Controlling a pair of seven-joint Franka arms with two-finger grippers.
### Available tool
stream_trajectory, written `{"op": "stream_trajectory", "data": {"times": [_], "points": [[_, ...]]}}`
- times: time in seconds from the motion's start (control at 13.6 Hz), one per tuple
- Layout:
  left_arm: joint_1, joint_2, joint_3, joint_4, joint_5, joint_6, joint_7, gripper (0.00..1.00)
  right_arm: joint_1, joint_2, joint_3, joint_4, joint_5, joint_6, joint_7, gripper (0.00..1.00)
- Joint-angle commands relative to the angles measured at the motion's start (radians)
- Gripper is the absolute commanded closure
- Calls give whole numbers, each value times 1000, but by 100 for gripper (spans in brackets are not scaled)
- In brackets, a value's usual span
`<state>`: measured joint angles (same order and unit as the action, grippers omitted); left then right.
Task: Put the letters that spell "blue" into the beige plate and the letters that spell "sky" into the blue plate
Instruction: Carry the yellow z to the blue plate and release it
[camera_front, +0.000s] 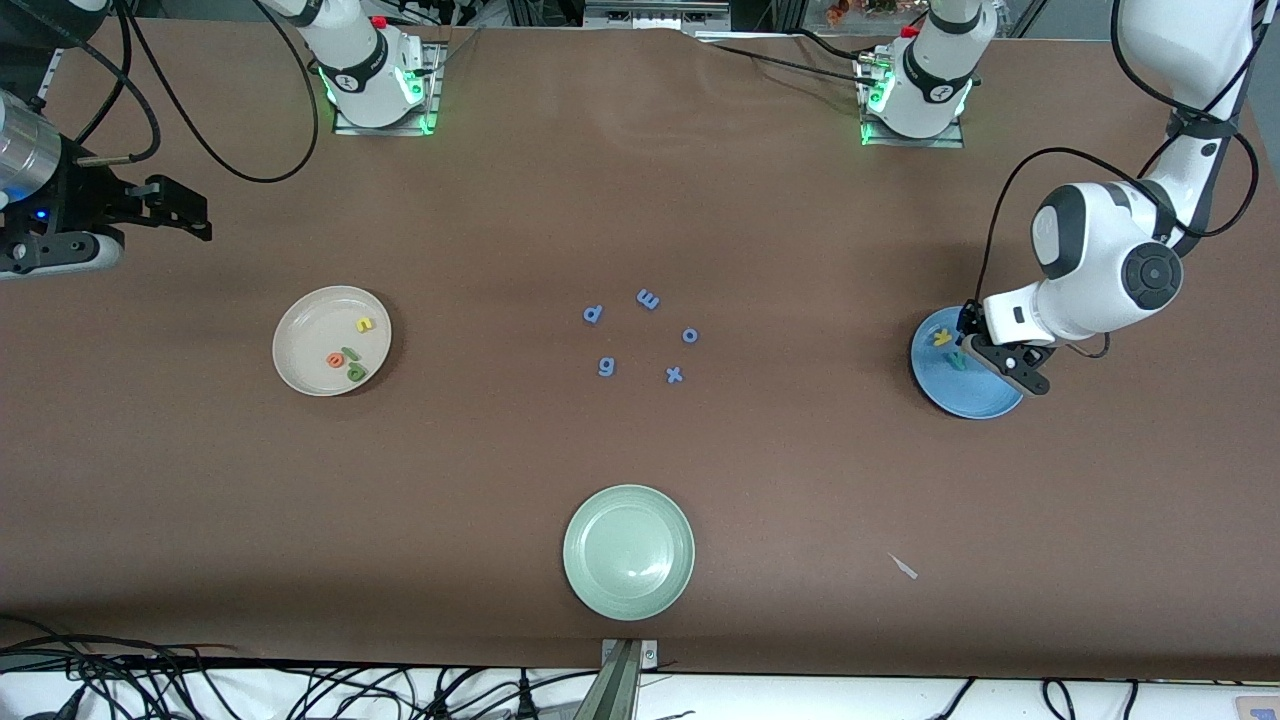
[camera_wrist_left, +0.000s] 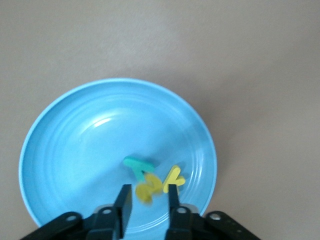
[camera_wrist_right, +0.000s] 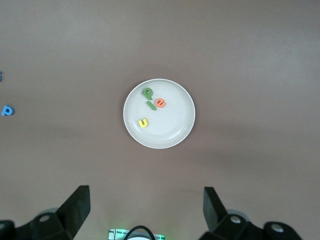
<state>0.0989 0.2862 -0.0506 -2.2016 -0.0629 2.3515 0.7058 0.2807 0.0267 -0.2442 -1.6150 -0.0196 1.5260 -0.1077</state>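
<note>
The left end effector (camera_wrist_left: 147, 200) is found low over the blue plate (camera_front: 985, 402), at the left arm's end of the tabletop (camera_front: 640, 200). Its fingers (camera_wrist_left: 123, 202) are seen parted, with the yellow "s" (camera_wrist_left: 146, 191) showing between the tips; whether that letter is touched or already lying on the plate cannot be told. The teal "y" (camera_wrist_left: 137, 165) and the yellow "k" (camera_wrist_left: 173, 178) are observed lying in the same plate, just beside the "s". The beige plate (camera_front: 300, 345) is located toward the right arm's end of the tabletop and is found to hold four letters: the yellow "u" (camera_front: 364, 324), the orange "e" (camera_front: 334, 360), the dark green "l" (camera_front: 350, 353) and the green "b" (camera_front: 357, 373), the last three close together. The right end effector (camera_wrist_right: 145, 210) is held high above the tabletop near that plate with its fingers spread wide and nothing between them; that arm is recorded as waiting. Five blue letters (camera_front: 640, 335) are noted loosely grouped on the middle of the tabletop. A pale green plate (camera_front: 628, 552) is seen nearer the front camera than those letters.
</note>
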Motion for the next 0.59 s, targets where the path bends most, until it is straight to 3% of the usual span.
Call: {"op": "stream_trajectory", "data": {"times": [0.0,0.29,0.51], "points": [[-2,-28,-3,-13,29,6,-5,0,-11,-2,13,4,-3,0,11,0],[21,-209,-5,-63,29,-26,-5,0,-12,-2,13,4,-3,0,8,0],[-11,-393,-5,-43,31,-220,-92,0,-12,-2,13,4,-3,0,10,0]]}}
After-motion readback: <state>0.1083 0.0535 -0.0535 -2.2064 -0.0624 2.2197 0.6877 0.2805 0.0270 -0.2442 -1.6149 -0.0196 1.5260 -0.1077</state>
